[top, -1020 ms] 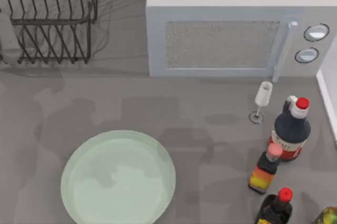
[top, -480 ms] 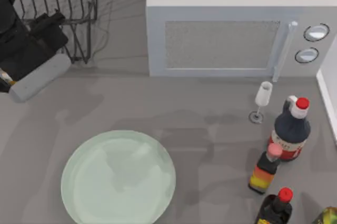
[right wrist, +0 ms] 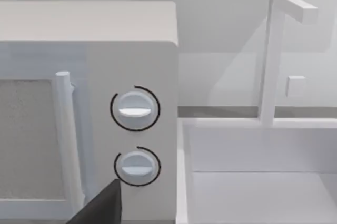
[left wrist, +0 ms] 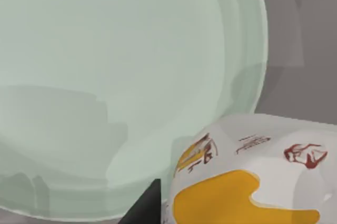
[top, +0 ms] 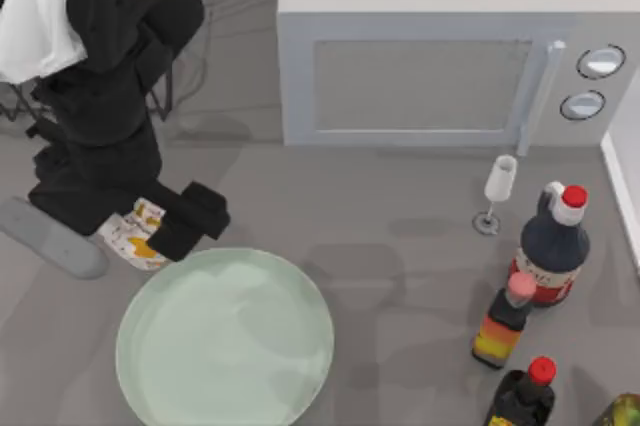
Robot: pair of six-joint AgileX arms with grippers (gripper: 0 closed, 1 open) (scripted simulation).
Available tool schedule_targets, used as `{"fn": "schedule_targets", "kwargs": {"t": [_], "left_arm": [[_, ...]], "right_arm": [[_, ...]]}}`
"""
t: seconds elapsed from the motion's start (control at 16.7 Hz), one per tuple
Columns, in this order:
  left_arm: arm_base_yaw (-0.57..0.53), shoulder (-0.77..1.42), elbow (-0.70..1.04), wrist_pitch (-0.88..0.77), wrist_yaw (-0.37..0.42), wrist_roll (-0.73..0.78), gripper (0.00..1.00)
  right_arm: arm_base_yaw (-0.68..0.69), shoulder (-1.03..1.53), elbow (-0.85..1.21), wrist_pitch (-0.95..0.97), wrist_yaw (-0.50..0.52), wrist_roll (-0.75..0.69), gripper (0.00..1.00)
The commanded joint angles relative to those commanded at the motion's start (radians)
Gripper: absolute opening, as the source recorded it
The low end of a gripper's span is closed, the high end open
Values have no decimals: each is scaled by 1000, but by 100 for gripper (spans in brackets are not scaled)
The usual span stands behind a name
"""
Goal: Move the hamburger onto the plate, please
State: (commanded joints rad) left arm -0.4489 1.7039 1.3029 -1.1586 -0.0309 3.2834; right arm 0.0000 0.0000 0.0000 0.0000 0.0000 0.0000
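Hamburger (top: 135,234), a small whitish flattish lump printed with yellow-orange and dark blotches, sits clenched in the black left gripper (top: 150,236), at the table's left side just beyond the upper-left rim of the large round pale mint-green glossy plate (top: 225,338). In the top view the 2 dark fingers flank the lump, 1 finger (top: 195,218) on its right reaching toward the plate's rim. The left wrist view has the hamburger (left wrist: 247,176) close up, with red-brown printed marks and a broad yellow patch, next to the plate's (left wrist: 126,77) low raised rim; whether lump and rim touch I cannot tell.

The plate's bowl is bare. The grey table (top: 400,276) also carries a boxy grey microwave (top: 450,46) with 2 round dials at the back, a black wire rack (top: 170,36) behind the left arm, a small clear stemmed glass (top: 497,191), and a cluster of bottles at the right: a dark bottle with a red cap (top: 552,244), a striped orange-yellow bottle (top: 503,320) and another red-capped dark bottle (top: 527,394).

The right wrist view faces the microwave's dials (right wrist: 135,108); the right gripper's finger state I cannot tell
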Motion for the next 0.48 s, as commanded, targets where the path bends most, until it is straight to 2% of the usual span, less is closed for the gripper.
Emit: {"fn": "schedule_targets", "kwargs": {"t": [0.24, 0.48], "left_arm": [[-107, 23, -44, 3, 15, 366, 0], [-188, 34, -65, 26, 16, 607, 0]], "right_arm": [[0, 0, 0, 0, 0, 0, 100], [0, 0, 0, 0, 0, 0, 100]]}}
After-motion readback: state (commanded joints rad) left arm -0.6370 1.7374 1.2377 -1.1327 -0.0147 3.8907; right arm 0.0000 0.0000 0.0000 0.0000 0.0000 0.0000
